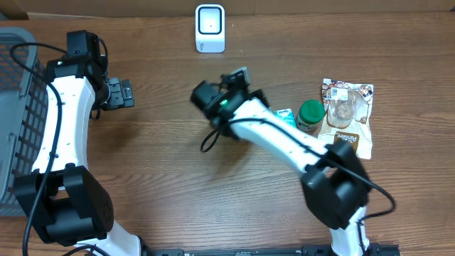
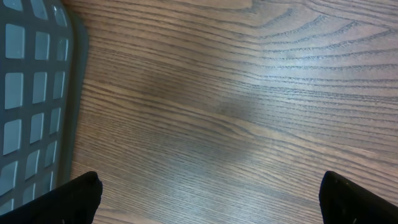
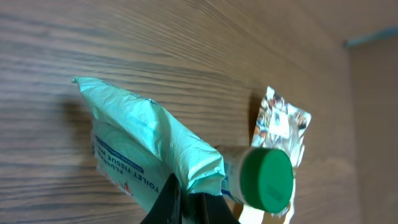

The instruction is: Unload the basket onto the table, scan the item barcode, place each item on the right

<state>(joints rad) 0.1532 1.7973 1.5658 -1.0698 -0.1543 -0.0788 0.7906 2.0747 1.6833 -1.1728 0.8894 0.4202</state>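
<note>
Right wrist: right claw tight on teal tissue pack; left claw wide apart, empty.

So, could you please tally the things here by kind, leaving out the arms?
Pack: 1
Jar: 1
Bag: 1
Scanner: 1
Basket: 1
Total: 5
</note>
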